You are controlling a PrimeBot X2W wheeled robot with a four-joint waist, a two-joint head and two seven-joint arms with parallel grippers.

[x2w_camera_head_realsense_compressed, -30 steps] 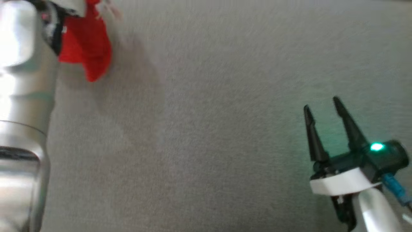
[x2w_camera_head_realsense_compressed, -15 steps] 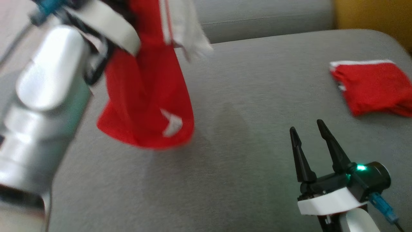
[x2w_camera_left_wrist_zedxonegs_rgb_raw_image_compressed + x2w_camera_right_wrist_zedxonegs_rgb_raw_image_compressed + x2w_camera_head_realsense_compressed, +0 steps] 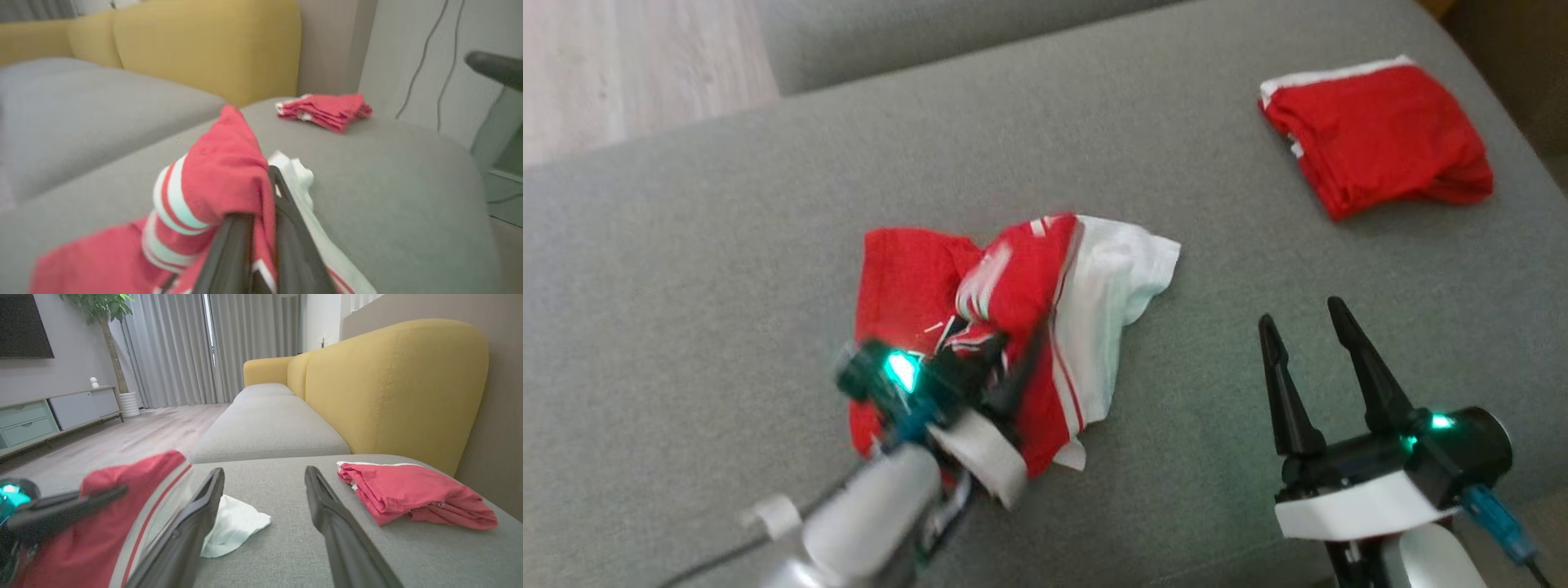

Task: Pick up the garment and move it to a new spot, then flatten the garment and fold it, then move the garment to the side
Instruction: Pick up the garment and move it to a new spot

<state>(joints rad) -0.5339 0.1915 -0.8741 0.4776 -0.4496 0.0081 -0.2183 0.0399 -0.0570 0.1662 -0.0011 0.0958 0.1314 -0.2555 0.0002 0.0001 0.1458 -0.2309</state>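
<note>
**Spotter:** Where's the garment?

**Me:** The garment (image 3: 1013,327) lies in a crumpled heap on the grey seat cushion (image 3: 727,245), about the middle of it. It is red with white stripes toward my left, and a plain white part (image 3: 1119,278) spills toward my right.

**Spotter:** What has hold of it?

**Me:** My left gripper (image 3: 1023,355) is pinched nearly closed on a raised red fold at the near side of the heap. From the left wrist I see cloth draped over the fingers (image 3: 231,249) and caught between them.

**Spotter:** And the other arm?

**Me:** My right gripper (image 3: 1311,318) has its jaws spread wide with nothing in them. It hovers to the right of the heap, near the white part but apart from it, fingers pointing away from me.

**Spotter:** How does the heap lie for flattening?

**Me:** I judge its long axis runs across me, left to right. The left arm already has the red end, and the right arm is the nearer one for the white end. So the spread should go sideways, each arm pulling toward its own side.

**Spotter:** Anything in the way?

**Me:** A folded red piece (image 3: 1376,139) sits at the cushion's far right, well apart. I'd stop the spread short of it.
</note>
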